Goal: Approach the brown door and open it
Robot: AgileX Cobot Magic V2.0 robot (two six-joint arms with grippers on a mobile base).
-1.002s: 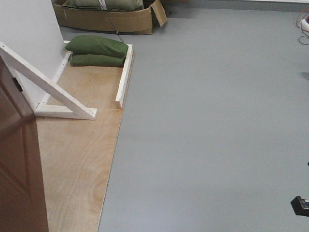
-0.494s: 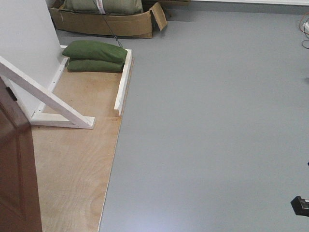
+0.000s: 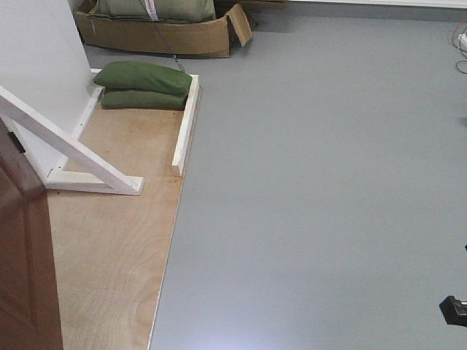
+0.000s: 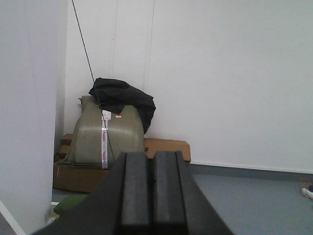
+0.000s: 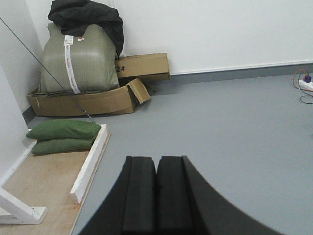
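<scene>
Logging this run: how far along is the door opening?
Done: the approach. The brown door fills the front view's left edge, angled away from the white wall, so apparently swung open. In hand: nothing; the left gripper and right gripper are shut, empty. Left: unclear; the handle is out of view.

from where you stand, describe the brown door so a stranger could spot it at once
Find the pale plywood sheet left of the grey floor. At its near left corner, below the white diagonal brace, stands the brown door. It alone is dark, glossy reddish-brown and panelled; its neighbours are white or pale.
</scene>
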